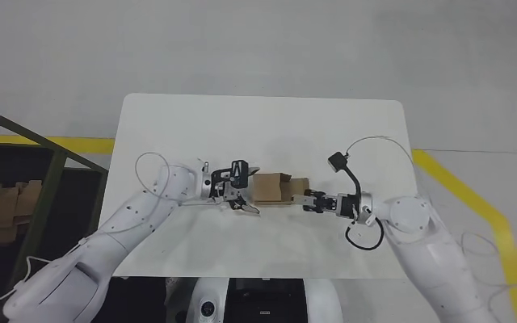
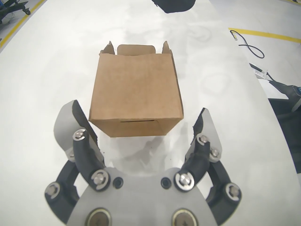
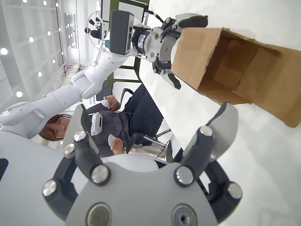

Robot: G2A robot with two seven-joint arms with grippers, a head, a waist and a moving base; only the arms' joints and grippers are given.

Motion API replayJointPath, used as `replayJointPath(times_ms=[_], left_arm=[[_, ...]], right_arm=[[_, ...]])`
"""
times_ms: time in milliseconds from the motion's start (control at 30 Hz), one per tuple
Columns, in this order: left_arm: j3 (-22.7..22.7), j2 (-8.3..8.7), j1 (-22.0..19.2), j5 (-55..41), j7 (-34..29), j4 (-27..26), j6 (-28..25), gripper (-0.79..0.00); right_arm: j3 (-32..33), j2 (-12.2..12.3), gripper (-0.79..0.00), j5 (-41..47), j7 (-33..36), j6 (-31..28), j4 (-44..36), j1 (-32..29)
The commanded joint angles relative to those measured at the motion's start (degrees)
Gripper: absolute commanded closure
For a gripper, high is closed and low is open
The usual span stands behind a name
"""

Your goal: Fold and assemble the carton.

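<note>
- Carton (image 1: 271, 188) (image 2: 136, 88) (image 3: 235, 66): brown cardboard, lying on its side near the middle of the white table (image 1: 323, 129), between the two grippers.
- Closed end, with a thin slot across it, turned toward the left gripper; open end, flaps sticking out, turned toward the right gripper.
- Inside of the box bare brown card, as seen through the open mouth from the right wrist.
- Left gripper (image 1: 242, 196) (image 2: 138, 109): spread wide, gripping nothing, set at the closed end with one finger on each side of it.
- One left finger (image 2: 80, 118) just beside a bottom corner of the carton, contact not clear; the other left finger (image 2: 207, 128) apart from the cardboard, with bare table between.
- Right gripper (image 1: 305, 200) (image 3: 154, 111): also spread wide and holding nothing, facing the open mouth of the carton.
- One right finger (image 3: 225, 116) near the edge of the nearest flap, touching or not impossible to tell; the other right finger (image 3: 80, 118) well apart from the box.
</note>
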Motion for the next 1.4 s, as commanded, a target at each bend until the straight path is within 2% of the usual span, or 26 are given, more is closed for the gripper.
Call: replayJointPath(times_ms=[0, 233, 400, 633, 800, 833, 900, 933, 967, 1067, 1100, 1167, 1367], left_arm=[[0.48, -0.32, -0.47, 0.16, 0.84, 0.97, -0.14, -0.785], [1.52, -1.18, -1.60, 0.84, 3.66, 3.73, -0.26, -0.782], [1.73, -1.49, -1.91, 1.14, 4.59, 4.63, -0.25, -0.702], [1.71, -1.74, -1.97, 1.47, 5.61, 5.41, -0.02, -0.674], [1.64, -1.89, -1.99, 1.50, 5.97, 5.80, 0.00, -0.683], [1.63, -1.92, -2.00, 1.50, 6.01, 5.92, -0.10, -0.683], [1.56, -1.97, -2.03, 1.48, 6.13, 6.00, -0.10, -0.671], [1.54, -1.99, -2.04, 1.60, 6.22, 6.01, -0.09, -0.656], [1.52, -2.00, -2.03, 1.64, 6.26, 6.03, -0.10, -0.643], [1.40, -2.04, -1.98, 1.68, 6.42, 6.15, -0.08, -0.646], [1.35, -2.04, -1.98, 1.70, 6.41, 6.15, -0.13, -0.650], [1.23, -2.05, -1.94, 1.73, 6.44, 6.14, -0.18, -0.640], [1.05, -2.10, -1.87, 1.80, 6.33, 6.12, -0.48, -0.637]], right_arm=[[-0.31, -0.01, -0.785, -0.01, 0.24, -0.01, 0.44, 0.30], [-1.12, 0.13, -0.785, -0.77, 1.17, 0.75, 1.55, 0.83], [-1.58, 0.24, -0.785, -1.08, 1.81, 1.49, 2.39, 0.90], [-1.98, 0.51, -0.785, -1.82, 2.90, 3.91, 3.48, 0.84], [-2.40, 0.68, -0.785, -2.08, 4.14, 5.66, 4.17, 1.00], [-2.63, 0.67, -0.763, -2.01, 4.41, 5.88, 4.36, 1.14], [-3.28, 0.60, -0.446, -1.78, 4.81, 6.35, 5.02, 1.57], [-3.82, 0.50, -0.372, -1.60, 4.93, 6.60, 5.51, 2.02], [-4.14, 0.44, -0.302, -1.52, 4.97, 6.76, 5.84, 2.26], [-5.48, 0.17, -0.169, -1.29, 5.03, 7.28, 7.26, 3.44], [-5.87, 0.11, -0.148, -1.50, 4.99, 7.56, 7.73, 3.80], [-6.59, 0.00, 0.000, -2.15, 4.62, 8.37, 8.73, 4.45], [-7.64, -0.19, 0.000, -4.11, 1.84, 10.26, 10.25, 5.22]])
